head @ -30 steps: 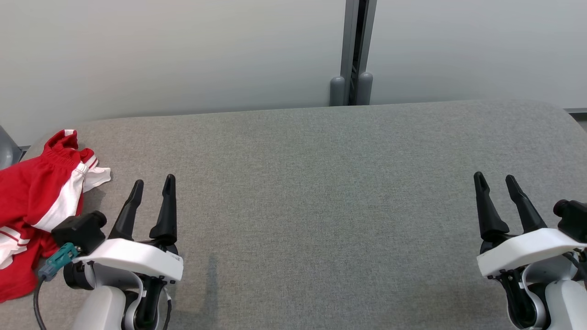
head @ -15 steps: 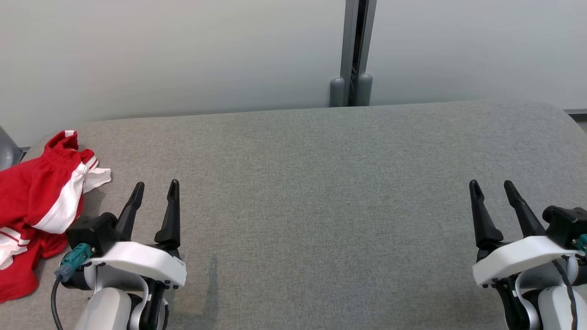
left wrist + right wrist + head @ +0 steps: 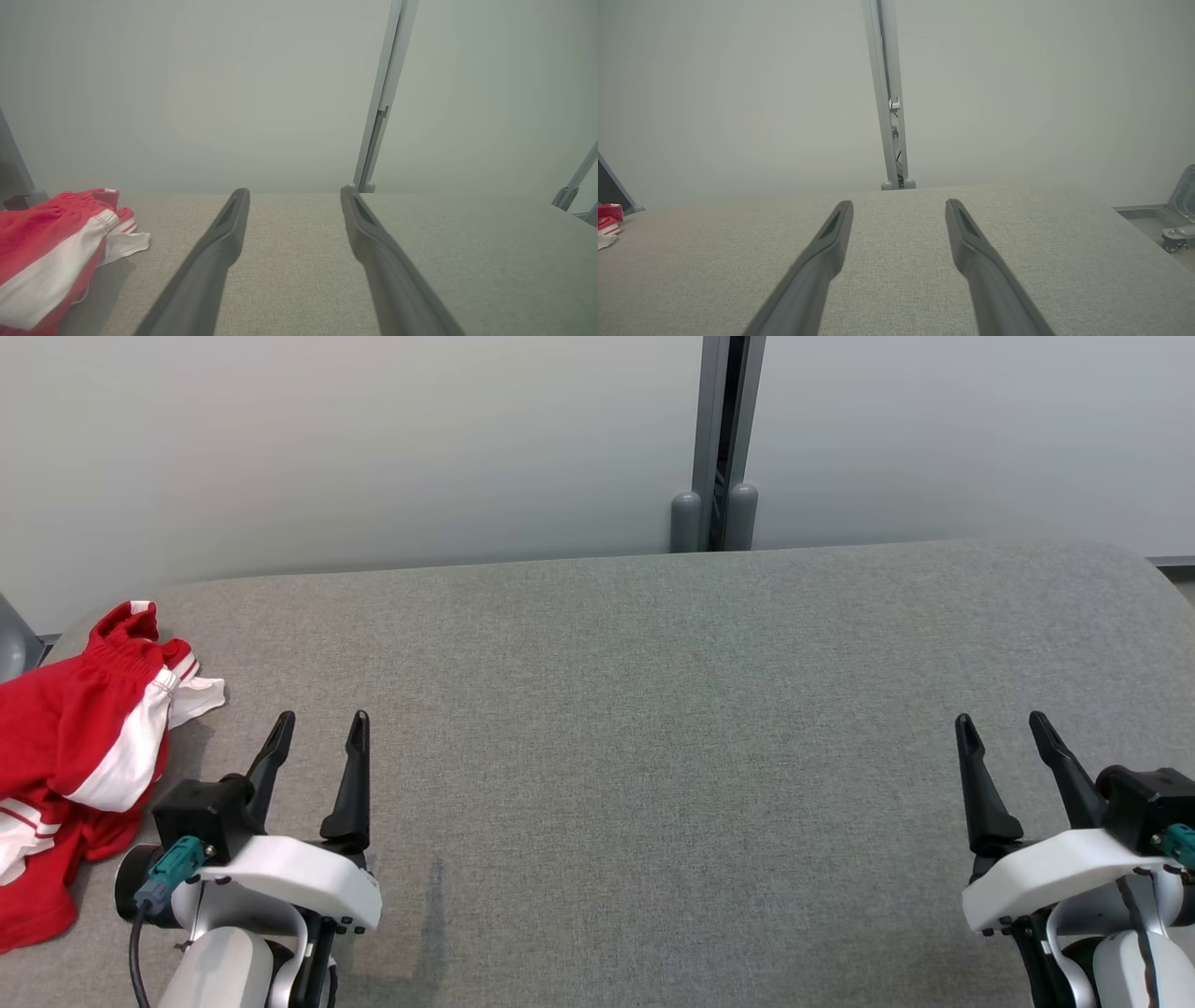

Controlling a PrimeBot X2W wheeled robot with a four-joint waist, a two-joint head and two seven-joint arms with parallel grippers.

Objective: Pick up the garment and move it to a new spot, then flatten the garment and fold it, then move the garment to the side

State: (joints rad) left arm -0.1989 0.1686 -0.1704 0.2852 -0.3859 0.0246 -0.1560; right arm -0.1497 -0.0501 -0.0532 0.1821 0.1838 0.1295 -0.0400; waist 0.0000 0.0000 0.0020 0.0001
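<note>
Both grippers sit slightly lower in the frame than a second ago, the left gripper [image 3: 322,719] and right gripper [image 3: 1000,720] with jaws apart and empty, while the crumpled red garment [image 3: 65,747], on the table [image 3: 653,709] at the frame's left edge, looks soft and light, best pinched at its gathered waistband [image 3: 126,649].

A grey fabric-covered table [image 3: 653,644] carries a crumpled red-and-white garment [image 3: 75,747] lying at its far left edge.

Grey fabric-covered table [image 3: 653,709], pale wall panels [image 3: 327,448], grey upright post [image 3: 724,420] behind the table's far edge
</note>
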